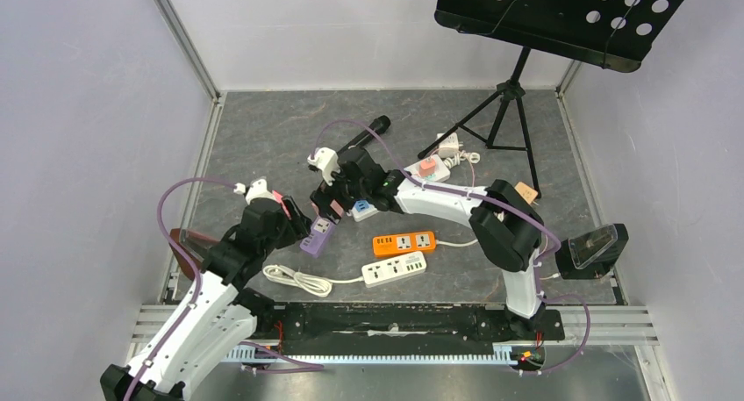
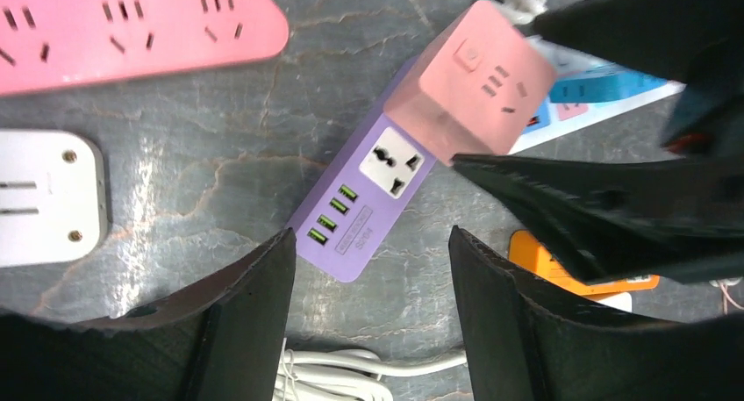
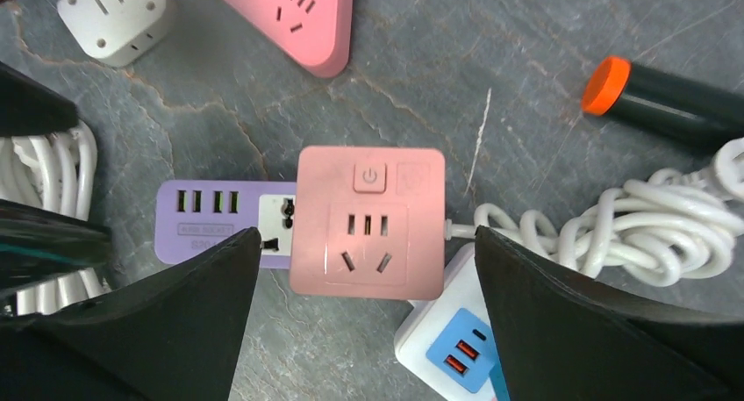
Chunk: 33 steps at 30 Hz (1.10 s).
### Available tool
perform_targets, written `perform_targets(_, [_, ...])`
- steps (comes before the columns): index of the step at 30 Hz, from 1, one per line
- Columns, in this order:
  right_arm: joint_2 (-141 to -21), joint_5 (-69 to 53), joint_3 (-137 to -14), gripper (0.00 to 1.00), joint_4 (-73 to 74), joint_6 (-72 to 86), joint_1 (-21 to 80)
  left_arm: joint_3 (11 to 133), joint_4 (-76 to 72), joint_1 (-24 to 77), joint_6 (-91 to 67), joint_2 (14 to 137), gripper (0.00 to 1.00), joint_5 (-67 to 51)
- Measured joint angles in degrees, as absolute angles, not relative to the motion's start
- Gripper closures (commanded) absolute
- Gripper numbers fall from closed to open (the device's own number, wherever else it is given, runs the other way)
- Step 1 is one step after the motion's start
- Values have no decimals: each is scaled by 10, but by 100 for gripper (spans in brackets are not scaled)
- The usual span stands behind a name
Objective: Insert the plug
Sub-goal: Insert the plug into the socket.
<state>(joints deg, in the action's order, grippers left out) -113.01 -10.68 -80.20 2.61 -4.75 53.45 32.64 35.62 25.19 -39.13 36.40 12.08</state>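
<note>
Insertion looked nearly finished: your pink cube [image 3: 368,221] sat on top of the purple strip [image 3: 224,221], covering one end, though from above you could not see whether its prongs were fully home. Your right gripper [image 3: 367,236] stood wide open either side of the cube, holding nothing. Your left gripper [image 2: 370,239] straddled the strip's USB end, jaws apart, with no contact visible. What seemed left was a check or a last press. The cube was matte plastic, square with rounded corners, with a button and socket slots on top. The strip was a smooth lilac bar. Both lay on a veined grey stone counter [image 3: 526,32].
</note>
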Motion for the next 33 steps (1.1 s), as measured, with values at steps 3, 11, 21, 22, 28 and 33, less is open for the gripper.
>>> perform_targets(3, [-1133,-108,-840,8,63,-56,535,301,353,252,-418,364,34,124])
perform_targets(11, [-1205,-128,-951,10,165,-75,535,236,324,252,-484,364,39,113])
perform_targets(21, [-1245,-112,-979,63,233,-85,535,191,274,252,-523,376,41,88])
perform_targets(22, [-1245,-109,-980,75,232,-84,535,187,267,252,-526,380,41,88])
perform_targets(28, [-1230,-104,-940,100,184,-87,533,178,240,247,-536,389,40,88])
perform_targets(33, [-1193,-104,-847,100,75,-82,526,165,201,242,-547,405,40,91])
